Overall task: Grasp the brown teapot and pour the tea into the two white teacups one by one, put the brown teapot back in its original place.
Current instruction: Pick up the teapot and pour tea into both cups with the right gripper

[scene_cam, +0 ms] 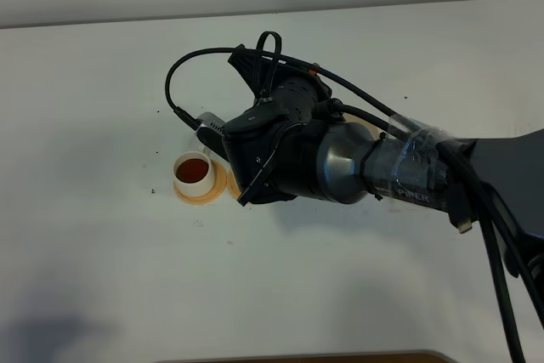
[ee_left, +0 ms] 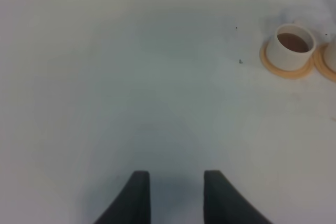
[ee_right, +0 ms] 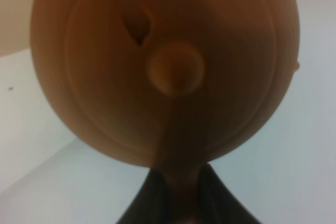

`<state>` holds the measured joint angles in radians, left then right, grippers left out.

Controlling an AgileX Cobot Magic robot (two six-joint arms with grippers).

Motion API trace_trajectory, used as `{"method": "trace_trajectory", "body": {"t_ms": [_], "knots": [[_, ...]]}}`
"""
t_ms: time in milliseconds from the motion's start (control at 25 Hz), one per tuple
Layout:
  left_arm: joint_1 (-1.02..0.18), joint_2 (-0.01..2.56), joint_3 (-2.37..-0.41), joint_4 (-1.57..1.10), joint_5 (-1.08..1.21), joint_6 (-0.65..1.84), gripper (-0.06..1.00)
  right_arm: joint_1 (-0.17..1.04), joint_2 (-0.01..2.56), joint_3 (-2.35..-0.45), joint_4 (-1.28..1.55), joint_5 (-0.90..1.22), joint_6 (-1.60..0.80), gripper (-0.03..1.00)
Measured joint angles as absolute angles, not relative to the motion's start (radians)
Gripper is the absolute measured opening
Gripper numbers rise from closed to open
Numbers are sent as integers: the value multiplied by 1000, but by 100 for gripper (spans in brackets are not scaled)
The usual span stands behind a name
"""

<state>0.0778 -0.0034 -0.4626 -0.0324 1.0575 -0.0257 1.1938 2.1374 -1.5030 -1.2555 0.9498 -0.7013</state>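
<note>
Right jaws are clamping the brown teapot (ee_right: 168,72), left jaws gaping empty; one white teacup (ee_left: 286,57) is holding tea (ee_left: 293,41), the other's fill unseen, return pending.

I see teapot (ee_right: 105,77) as warm reddish-brown clay, plain, with lid knob (ee_right: 175,69) a shade paler, more orange. My right pincer (ee_right: 178,198): black. My left pincer (ee_left: 171,195): dark charcoal. Nearest teacup (ee_left: 290,46): cream-white, no pattern. In it, tea (ee_left: 293,41): dark reddish-brown. Under it, coaster (ee_left: 286,72): orange-tan; second coaster (ee_left: 329,65) same orange. Under all, table (scene_cam: 340,295): off-white, few tiny dark specks. My right arm (scene_cam: 280,150): black shell, silver-grey collar, white lettering. Its cables (scene_cam: 183,74): black.
</note>
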Motion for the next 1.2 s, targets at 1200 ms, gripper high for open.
{"method": "trace_trajectory", "body": {"t_ms": [1200], "knots": [[78,-3,-463,-32,1057,-26,29,1194,2137,-1503,-1311,928,-777,13]]}}
